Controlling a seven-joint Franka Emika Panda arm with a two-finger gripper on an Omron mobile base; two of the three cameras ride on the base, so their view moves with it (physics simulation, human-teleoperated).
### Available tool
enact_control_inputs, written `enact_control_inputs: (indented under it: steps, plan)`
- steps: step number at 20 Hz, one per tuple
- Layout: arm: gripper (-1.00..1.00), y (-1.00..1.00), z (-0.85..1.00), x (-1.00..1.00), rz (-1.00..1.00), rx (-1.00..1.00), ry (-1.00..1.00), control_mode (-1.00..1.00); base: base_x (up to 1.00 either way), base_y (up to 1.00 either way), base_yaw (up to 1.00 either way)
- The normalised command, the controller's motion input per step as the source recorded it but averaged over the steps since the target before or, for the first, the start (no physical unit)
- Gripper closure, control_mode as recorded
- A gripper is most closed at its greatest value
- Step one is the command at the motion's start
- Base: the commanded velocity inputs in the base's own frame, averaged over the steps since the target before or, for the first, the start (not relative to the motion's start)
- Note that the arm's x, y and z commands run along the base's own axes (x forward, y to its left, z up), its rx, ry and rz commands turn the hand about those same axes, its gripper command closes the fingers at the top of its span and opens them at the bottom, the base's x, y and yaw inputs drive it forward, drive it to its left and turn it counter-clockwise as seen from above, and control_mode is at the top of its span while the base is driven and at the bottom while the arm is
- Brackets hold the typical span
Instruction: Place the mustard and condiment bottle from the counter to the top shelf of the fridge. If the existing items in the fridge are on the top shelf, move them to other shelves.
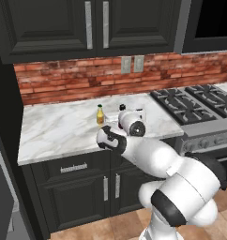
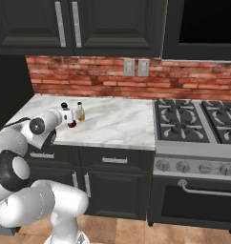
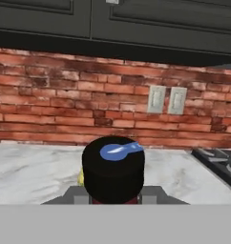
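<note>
While its black cap fills the hand view, the slim dark red condiment bottle (image 3: 113, 175) stands clamped in the closed gripper (image 2: 69, 118) on the white veined worktop (image 1: 59, 129), just beside the yellow, green-capped mustard (image 1: 100, 115). Red brick wall (image 2: 98, 76) behind; gas stove (image 2: 196, 121) alongside.

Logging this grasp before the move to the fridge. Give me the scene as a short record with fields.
tool: shut on the condiment bottle, at the counter
condiment bottle: upright, black cap close before the hand camera
mustard: upright on the counter, just beside the condiment bottle; contact between them cannot be told
counter: white marble slab, left of the gas stove
backdrop: red brick wall with two wall switches
</note>
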Motion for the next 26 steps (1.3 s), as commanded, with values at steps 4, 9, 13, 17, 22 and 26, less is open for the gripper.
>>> enact_control_inputs:
  steps: [4, 9, 13, 17, 22, 26]
  plan:
    - [1.0, 0.0, 0.4, -0.54, -0.09, 0.0, -0.06, -1.0, 0.0, 0.0, 0.0]
    - [1.0, 0.0, 0.58, -0.97, -0.09, 0.0, -0.06, -1.0, 0.0, 0.0, 0.0]
    - [1.0, 0.0, 0.83, -1.0, -0.1, 0.0, -0.01, -1.0, 0.0, 0.0, 0.0]
    - [1.0, -0.01, 0.88, -1.0, -0.06, 0.04, 0.01, -1.0, 0.0, 0.0, 0.0]
    - [1.0, -0.19, 0.8, -1.0, -0.05, 0.05, 0.09, -1.0, 0.0, 0.0, 0.0]
    - [1.0, -0.4, 0.35, -1.0, -0.02, 0.07, 0.03, -1.0, 0.0, 0.0, 0.0]
